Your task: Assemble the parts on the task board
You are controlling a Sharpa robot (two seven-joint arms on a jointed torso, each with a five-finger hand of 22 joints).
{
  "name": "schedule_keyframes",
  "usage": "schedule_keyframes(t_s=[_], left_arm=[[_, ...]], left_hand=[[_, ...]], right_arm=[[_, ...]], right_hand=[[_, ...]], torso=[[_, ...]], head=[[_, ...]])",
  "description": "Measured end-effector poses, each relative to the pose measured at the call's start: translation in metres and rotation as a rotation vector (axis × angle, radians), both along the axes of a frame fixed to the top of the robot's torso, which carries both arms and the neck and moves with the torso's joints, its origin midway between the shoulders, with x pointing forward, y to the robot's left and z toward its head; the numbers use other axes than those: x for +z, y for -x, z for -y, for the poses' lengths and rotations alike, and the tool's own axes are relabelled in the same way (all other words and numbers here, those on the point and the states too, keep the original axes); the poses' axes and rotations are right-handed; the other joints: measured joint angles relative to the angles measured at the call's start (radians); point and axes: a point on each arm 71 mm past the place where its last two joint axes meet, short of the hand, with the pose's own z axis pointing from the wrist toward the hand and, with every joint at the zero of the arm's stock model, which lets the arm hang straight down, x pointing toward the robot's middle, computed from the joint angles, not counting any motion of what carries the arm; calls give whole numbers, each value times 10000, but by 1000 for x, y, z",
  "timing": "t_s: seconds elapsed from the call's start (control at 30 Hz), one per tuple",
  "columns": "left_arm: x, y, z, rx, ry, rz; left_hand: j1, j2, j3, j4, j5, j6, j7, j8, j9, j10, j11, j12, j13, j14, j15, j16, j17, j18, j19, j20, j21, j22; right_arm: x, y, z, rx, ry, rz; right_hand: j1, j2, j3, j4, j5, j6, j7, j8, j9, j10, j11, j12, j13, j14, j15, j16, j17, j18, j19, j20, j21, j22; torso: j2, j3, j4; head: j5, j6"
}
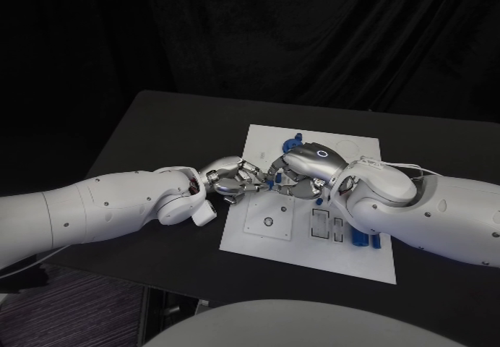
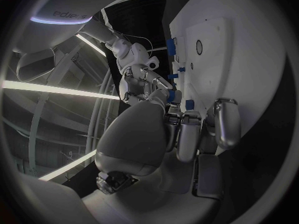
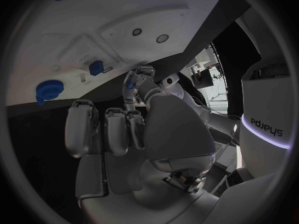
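The two hands meet over the left edge of the board [image 1: 313,260], which lies in the middle of the bench [image 1: 167,123].

Nearest to the robot, on the right front part of the board, some blue parts [image 1: 360,237] lie beside a block with slots [image 1: 328,226]. To the left of that block is a raised square plate [image 1: 269,217] with small holes, and nothing stands in it.

A little farther, the left hand [image 1: 231,182] reaches in over the board's left edge with its fingers curled toward the right hand [image 1: 304,168]. Between them a small blue part [image 1: 270,183] is visible. In the left wrist view this blue piece [image 2: 171,95] sits at the tips of the right hand's fingers, so I judge the right hand pinches it. Whether the left hand also holds it, or only touches it, I cannot tell.

At the far end of the board a blue round part [image 1: 292,141] stands, just beyond the right hand.

The step seems to be a handover or a re-grip of the small part between the hands. The next move calls for one secure pinch, then carrying the part to its hole with correct orientation.
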Motion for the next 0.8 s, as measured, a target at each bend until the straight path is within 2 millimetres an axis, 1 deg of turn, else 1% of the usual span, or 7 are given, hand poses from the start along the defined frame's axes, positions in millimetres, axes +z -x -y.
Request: schedule_keyframes(t_s=[0.1, 0.2, 0.3, 0.47, 0.57, 0.6, 0.8], left_arm=[[0, 0, 0, -10, -11, -11], [-1, 0, 0, -30, -26, -41], [-1, 0, 0, -43, -47, -73], [-1, 0, 0, -70, -86, -142], [-2, -1, 0, -69, -112, -172], [-2, -1, 1, -69, -118, -179], [-2, -1, 1, -44, -166, -209]], left_hand=[[1, 0, 241, 52, 137, -36, 37, -1, 0, 1, 0, -3, -87, 0, 1, 0, 0, 0, 0, 0, -39, 0], [54, -54, 494, 110, 326, -56, 56, -20, 1, 2, 1, -10, -242, 1, 3, 0, 0, 0, 0, 0, -40, 0], [54, -54, 719, 170, 468, -57, 57, -83, 4, 4, 1, -9, -350, 3, 4, 0, 0, 0, -60, 15, -40, 0], [54, -55, 841, 231, 484, 0, 114, -134, 9, 5, 1, -9, -381, 3, 5, 0, 0, -1, -73, 2, -91, 0], [9, -100, 971, 231, 526, 65, 179, -175, 125, 6, 0, -8, -409, 4, 5, 0, 0, -1, -94, -18, -91, 0], [-43, -162, 1149, 302, 526, 93, 207, -176, 152, 6, 0, -4, -986, 3, 5, 0, 0, -1, -108, -32, -91, 0], [-119, -388, 1597, 468, 293, 161, 274, -329, 358, -28, -39, -1, -1545, 2, 2, 0, 0, -1, -108, -33, -91, 0]], right_arm=[[0, 0, 0, 15, 1, 1], [0, 0, -1, 39, -6, 2], [0, 0, -1, 62, -11, 3], [0, 1, -1, 106, 23, -26], [-1, 1, -1, 132, 63, -56], [-1, 1, -1, 144, 79, -68], [-1, 2, 1, 172, 126, -109]], right_hand=[[0, 0, 0, 0, 0, 0, -1, -53, 8, 0, 0, 0, 0, 0, 0, 0, 0, 1, 0, 0, 0, 0], [-1, 0, 0, 0, -1, -37, -39, -111, 527, 36, 36, 0, 0, 0, 0, 0, 0, 0, 0, 0, 0, -1], [-1, -1, 0, 0, -4, -155, 9, -211, 710, 36, 36, 0, 0, 0, 0, 0, 0, 1, 0, 0, -51, -1], [-1, 0, 0, 0, -4, -320, 68, -317, 677, 33, 110, -41, 0, -1, 2, -41, 0, 0, 0, 0, -92, -1], [0, 1, 18, 73, 2, -632, 128, -557, 557, -19, 163, -129, 0, 35, 39, -42, 0, 1, 0, 0, -210, -1], [1, 2, 18, 73, 3, -680, 154, -606, 531, -19, 163, -129, 0, 34, 39, -42, 0, 1, 0, 0, -214, -1], [32, 34, 59, 115, -83, -1081, 224, -957, 274, -93, 161, -205, 0, 34, 39, -117, 0, 0, 0, 0, -310, -2]], torso=[[0, -1, -1], [0, -1, -2], [0, -1, -2], [0, -1, -2], [0, 0, -2], [0, 0, -2], [-1, -1, -2]], head=[[11, 0], [18, 0], [29, 0], [44, 0], [59, 0], [67, 0], [80, 0]])
